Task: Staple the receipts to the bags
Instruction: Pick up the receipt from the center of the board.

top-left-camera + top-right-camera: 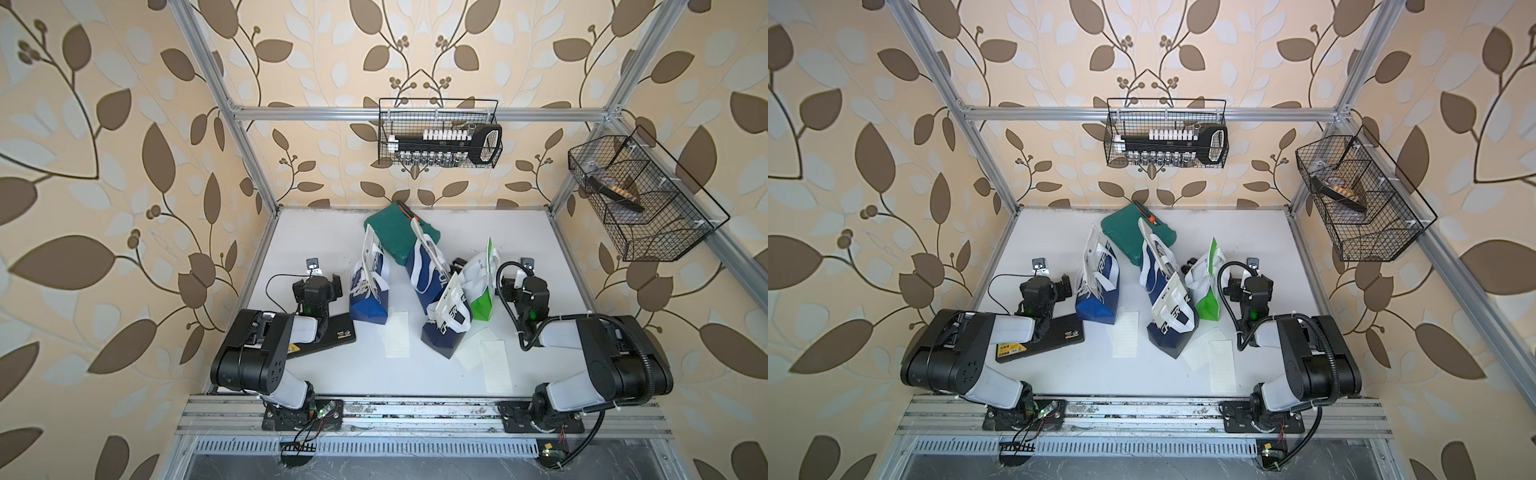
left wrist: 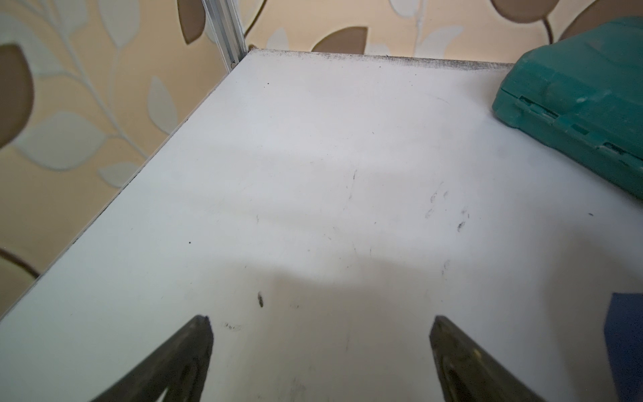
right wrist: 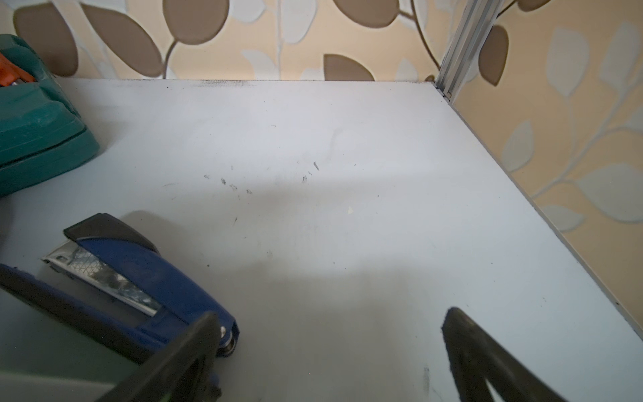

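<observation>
Nothing looks stapled yet: left pincer (image 2: 320,323) and right pincer (image 3: 330,313) gape empty, stapler (image 3: 139,275) untouched just beside the right one, receipts (image 1: 397,334) loose beside the bags (image 1: 370,295).

The tabletop (image 2: 313,156) is matt white, scuffed with grey marks. The bags (image 1: 371,307) look like smooth, faintly glossy paper; the receipts (image 1: 397,334) are thin matt paper. The teal case (image 2: 574,90) is moulded plastic, finely textured. The stapler (image 3: 167,282) pairs blue plastic with shiny metal.
</observation>
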Robot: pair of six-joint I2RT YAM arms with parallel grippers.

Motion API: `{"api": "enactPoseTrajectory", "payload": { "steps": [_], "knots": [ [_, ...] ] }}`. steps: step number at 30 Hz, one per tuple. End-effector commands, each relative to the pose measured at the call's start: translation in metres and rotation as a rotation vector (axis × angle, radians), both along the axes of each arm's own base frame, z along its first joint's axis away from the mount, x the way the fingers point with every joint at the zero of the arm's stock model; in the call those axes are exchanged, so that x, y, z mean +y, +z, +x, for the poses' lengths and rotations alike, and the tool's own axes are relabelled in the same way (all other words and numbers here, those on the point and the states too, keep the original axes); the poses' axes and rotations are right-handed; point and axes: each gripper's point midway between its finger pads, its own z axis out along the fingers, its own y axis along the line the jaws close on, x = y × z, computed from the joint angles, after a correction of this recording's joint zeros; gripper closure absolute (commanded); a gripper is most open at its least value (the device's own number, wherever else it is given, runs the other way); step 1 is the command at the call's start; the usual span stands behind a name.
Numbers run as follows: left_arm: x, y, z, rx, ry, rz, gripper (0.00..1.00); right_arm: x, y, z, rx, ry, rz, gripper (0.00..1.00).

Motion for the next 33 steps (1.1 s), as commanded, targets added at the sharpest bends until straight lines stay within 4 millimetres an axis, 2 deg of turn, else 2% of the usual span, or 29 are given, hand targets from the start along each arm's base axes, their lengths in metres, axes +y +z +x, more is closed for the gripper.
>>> {"api": "enactPoseTrajectory", "payload": {
  "steps": [1, 4, 7, 8, 9, 10, 13, 15, 18, 20, 22, 24, 27, 29, 33],
  "knots": [
    [0.002, 0.008, 0.002, -0.027, 0.004, -0.006, 0.01, 0.003, 0.009, 0.006, -0.021, 0.0, 0.011, 0.0],
    [-0.001, 0.016, 0.004, -0.038, -0.016, 0.0, 0.01, 0.002, 0.02, 0.007, -0.027, -0.027, -0.018, 0.02],
    [-0.006, 0.046, 0.018, 0.096, -0.038, 0.006, 0.01, -0.009, 0.054, 0.012, 0.083, -0.126, 0.003, 0.03],
    [-0.006, 0.064, 0.024, 0.108, -0.015, -0.018, 0.01, -0.014, 0.069, 0.012, 0.083, -0.176, 0.023, 0.05],
    [-0.007, 0.074, 0.025, 0.14, -0.018, -0.031, 0.01, -0.015, 0.084, 0.013, 0.059, -0.202, 0.042, 0.12],
    [-0.009, 0.083, 0.025, 0.158, -0.013, -0.042, 0.01, -0.014, 0.098, 0.014, 0.034, -0.232, 0.058, 0.15],
    [-0.006, 0.107, 0.015, 0.147, 0.069, -0.108, 0.01, -0.003, 0.133, 0.007, 0.041, -0.268, 0.079, 0.13],
    [-0.017, 0.117, 0.004, 0.139, 0.035, -0.174, 0.01, 0.025, 0.152, 0.003, 0.064, -0.174, 0.03, 0.04],
    [-0.036, 0.124, -0.017, 0.157, -0.018, -0.221, 0.01, 0.075, 0.183, -0.015, 0.04, -0.004, -0.054, 0.02],
    [-0.049, 0.127, -0.031, 0.173, -0.058, -0.217, 0.01, 0.09, 0.2, -0.031, 0.002, 0.039, -0.025, 0.03],
    [-0.066, 0.129, -0.043, 0.181, -0.11, -0.221, 0.01, 0.079, 0.205, -0.049, -0.002, -0.024, 0.092, 0.02],
    [-0.082, 0.133, -0.054, 0.176, -0.146, -0.235, 0.01, 0.057, 0.203, -0.067, 0.009, -0.125, 0.186, 0.01],
    [-0.093, 0.135, -0.061, 0.169, -0.145, -0.296, 0.01, 0.041, 0.194, -0.083, 0.03, -0.163, 0.273, 0.01],
    [-0.093, 0.139, -0.062, 0.163, -0.121, -0.324, 0.01, 0.029, 0.182, -0.094, 0.077, -0.215, 0.292, 0.01],
    [-0.07, 0.163, -0.061, 0.114, 0.017, -0.286, 0.01, 0.004, 0.142, -0.127, 0.255, -0.37, 0.312, 0.01]
  ]
}}
